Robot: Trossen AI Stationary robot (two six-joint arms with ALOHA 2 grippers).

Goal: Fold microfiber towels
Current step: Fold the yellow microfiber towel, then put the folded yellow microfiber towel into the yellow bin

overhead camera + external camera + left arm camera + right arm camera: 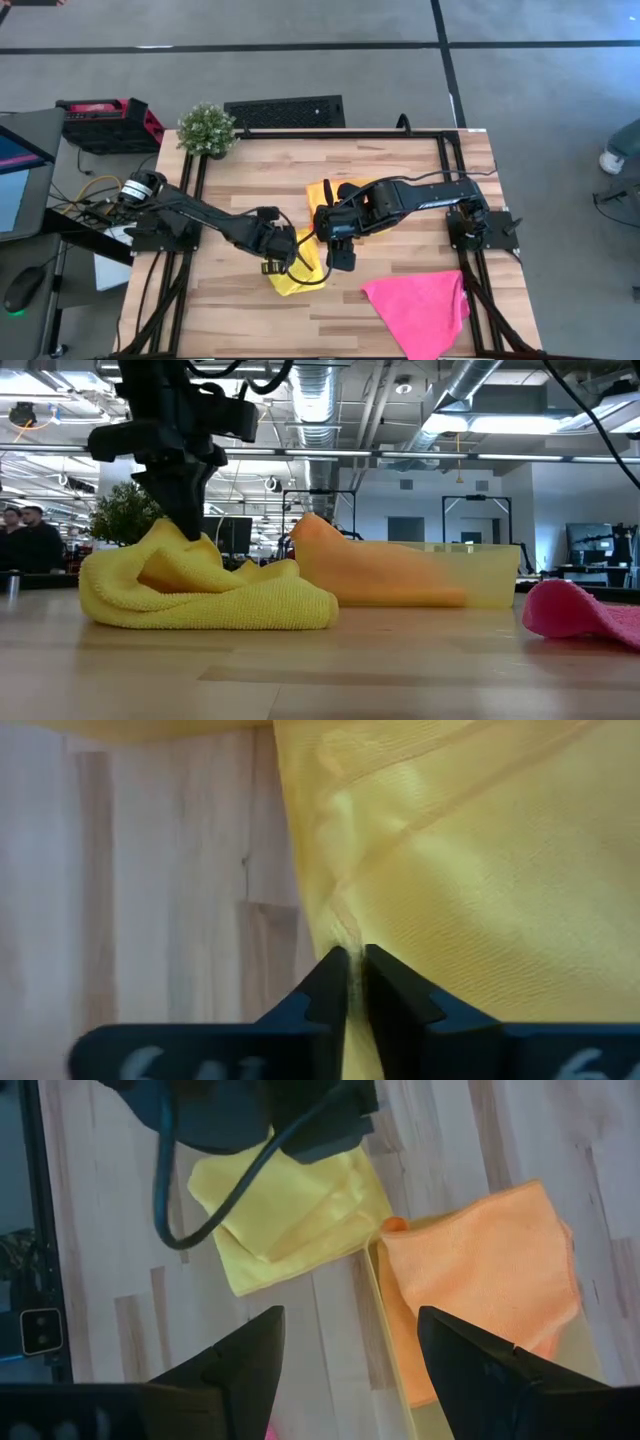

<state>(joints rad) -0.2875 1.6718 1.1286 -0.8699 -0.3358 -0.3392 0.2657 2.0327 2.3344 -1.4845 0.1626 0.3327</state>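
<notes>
The bright yellow towel (292,272) (200,595) (290,1210) lies crumpled in a heap on the table left of centre. My left gripper (283,248) (355,970) stands over it, shut on a ridge of the cloth. An orange towel (380,575) (480,1280) lies draped in the translucent yellow tray (490,575). My right gripper (342,258) (350,1350) hangs open well above the table, between the yellow towel and the tray, touching nothing. A pink towel (420,305) (585,610) lies loosely at the near right. My left gripper pinches a thin raised ridge of the yellow towel (345,935) between its two fingers. The fingers come from above, pointing steeply down. The pinched cloth stands up as a peak (190,540), and the rest of the towel lies slack and bunched on the table.
A small potted plant (207,128) stands at the table's far left corner. Black frame rails (445,170) run along the far and side edges. Bare wood (330,320) lies along the near edge between the yellow and pink towels. People stand in the room beyond, at the low view's left.
</notes>
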